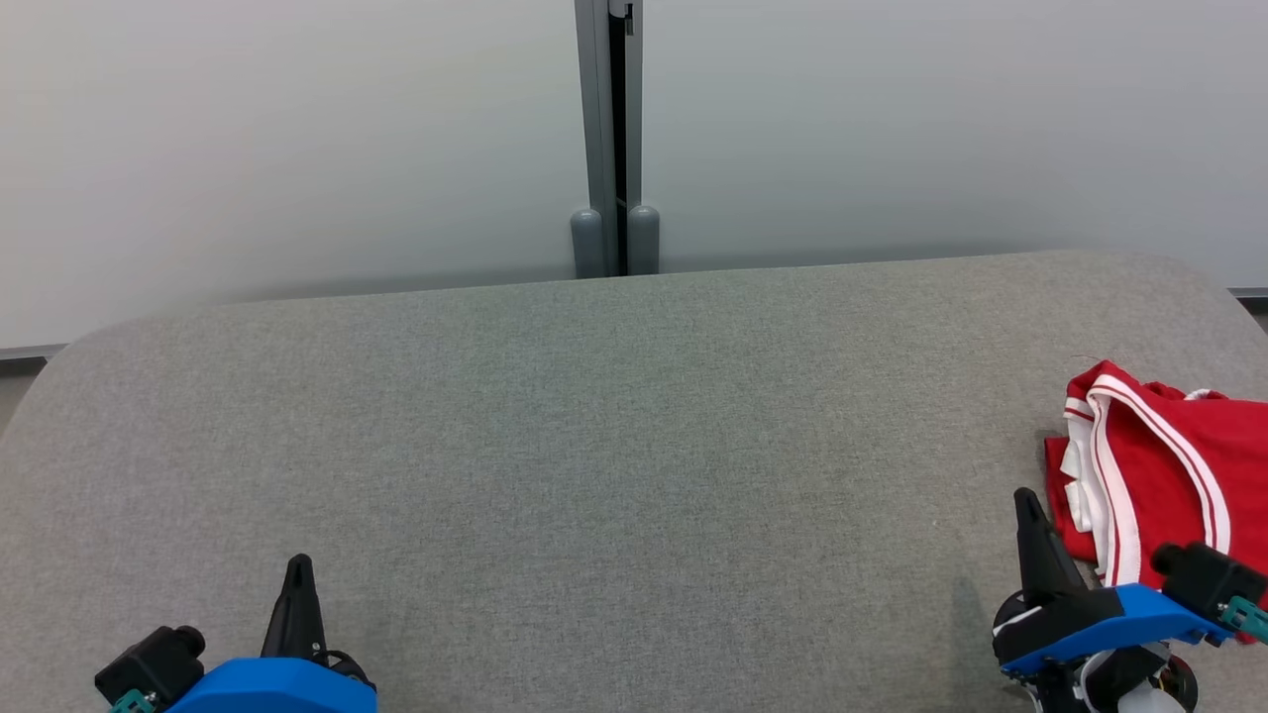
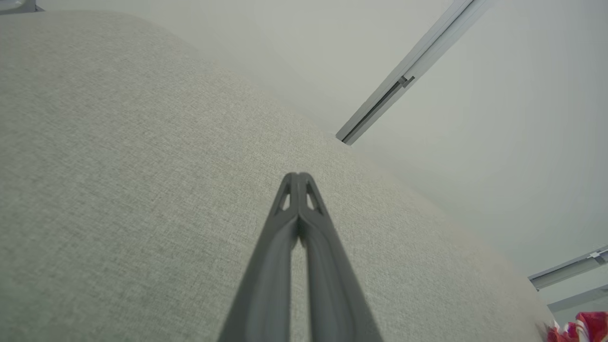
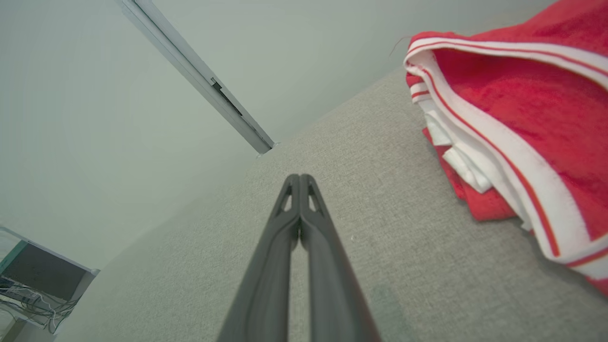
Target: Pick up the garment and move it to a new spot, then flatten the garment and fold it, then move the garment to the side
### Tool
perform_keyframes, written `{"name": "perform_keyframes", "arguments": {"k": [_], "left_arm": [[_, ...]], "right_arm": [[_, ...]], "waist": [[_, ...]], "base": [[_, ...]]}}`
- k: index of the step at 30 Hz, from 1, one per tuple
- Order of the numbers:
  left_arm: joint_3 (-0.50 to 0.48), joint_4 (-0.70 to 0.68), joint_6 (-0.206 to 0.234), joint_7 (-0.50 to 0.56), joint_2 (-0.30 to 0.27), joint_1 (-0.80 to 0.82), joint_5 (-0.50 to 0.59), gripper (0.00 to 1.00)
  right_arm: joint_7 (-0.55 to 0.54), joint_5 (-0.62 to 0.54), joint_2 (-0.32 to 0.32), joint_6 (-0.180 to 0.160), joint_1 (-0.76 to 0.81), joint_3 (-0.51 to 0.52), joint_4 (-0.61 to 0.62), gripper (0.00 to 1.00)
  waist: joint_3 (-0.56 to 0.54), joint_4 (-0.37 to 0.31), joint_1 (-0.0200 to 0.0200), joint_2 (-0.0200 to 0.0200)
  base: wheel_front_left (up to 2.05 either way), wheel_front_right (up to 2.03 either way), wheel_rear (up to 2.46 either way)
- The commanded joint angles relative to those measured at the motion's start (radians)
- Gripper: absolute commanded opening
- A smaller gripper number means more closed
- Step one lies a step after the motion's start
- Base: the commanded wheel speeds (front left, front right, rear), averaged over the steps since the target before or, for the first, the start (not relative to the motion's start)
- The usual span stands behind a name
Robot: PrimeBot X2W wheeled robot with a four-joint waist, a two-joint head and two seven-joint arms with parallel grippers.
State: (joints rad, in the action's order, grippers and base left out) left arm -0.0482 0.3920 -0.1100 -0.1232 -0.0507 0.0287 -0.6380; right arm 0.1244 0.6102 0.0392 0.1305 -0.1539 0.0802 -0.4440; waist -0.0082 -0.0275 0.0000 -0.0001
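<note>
The red garment (image 1: 1159, 465) lies folded at 3 o'clock on the grey surface (image 1: 594, 446). The left hand (image 1: 297, 569) at 7 o'clock and the right hand (image 1: 1027, 505) at 5 are closed, holding nothing. I think both hands should stay closed and go to rest. The right wrist view shows the white folds (image 3: 456, 161) up close; the head view shows both hands.

No lettering, label, brand or number can be read anywhere (the garment (image 1: 1169, 456) carries plain stripes).
</note>
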Motion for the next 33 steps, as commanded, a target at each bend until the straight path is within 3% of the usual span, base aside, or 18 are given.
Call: {"name": "perform_keyframes", "arguments": {"k": [1,33], "left_arm": [[-0.003,-0.019,-0.006,0.006,-0.001,0.033,-0.029,0.0],[-0.032,-0.078,-0.015,0.108,0.0,0.057,-0.444,0.0]], "right_arm": [[-0.007,0.031,0.007,0.0,0.0,0.003,0.022,0.0],[-0.109,0.457,0.01,0.0,0.021,0.017,0.103,0.0]], "waist": [[0.0,0.0,0.0,0.0],[0.004,0.01,0.0,0.0]], "base": [[0.0,0.0,0.0],[0.0,0.0,0.0]]}}
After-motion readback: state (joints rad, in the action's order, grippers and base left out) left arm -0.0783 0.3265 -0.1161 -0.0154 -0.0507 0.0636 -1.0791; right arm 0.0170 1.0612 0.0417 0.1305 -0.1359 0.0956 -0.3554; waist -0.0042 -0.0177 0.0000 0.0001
